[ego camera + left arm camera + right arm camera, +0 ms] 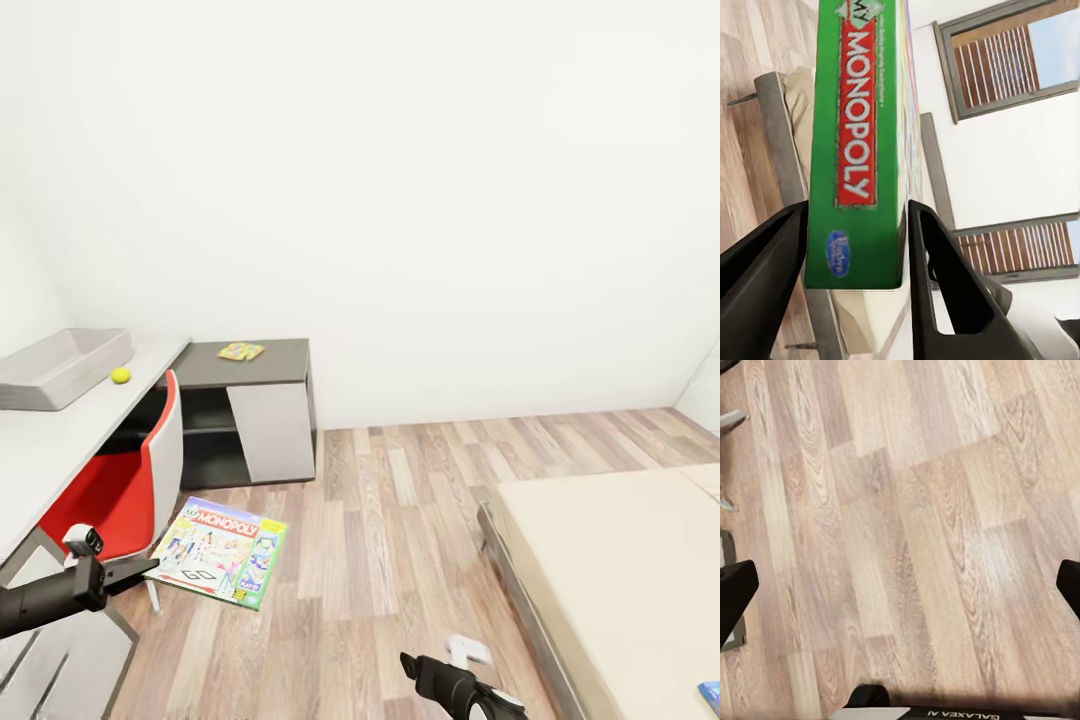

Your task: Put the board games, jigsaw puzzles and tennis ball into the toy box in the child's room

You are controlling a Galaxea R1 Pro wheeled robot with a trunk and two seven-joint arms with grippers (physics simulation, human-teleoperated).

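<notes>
My left gripper (148, 570) is shut on the edge of the green-edged Monopoly board game (222, 550), holding it above the wood floor beside the table (50, 440). In the left wrist view both fingers (945, 277) press the game's broad faces. The light-grey toy box (60, 365) stands on the table with the yellow tennis ball (120, 376) beside it. One jigsaw puzzle (241, 351) lies on the dark cabinet. A blue board game (710, 692) shows at the bed's (620, 570) near corner. My right gripper (900, 592) is open over bare floor, low in the head view (430, 678).
A red chair (120, 485) with a white back is tucked under the table, right by my left arm. The dark cabinet (255, 425) joins the table's far end. Open wood floor (400, 520) lies between the table and the bed.
</notes>
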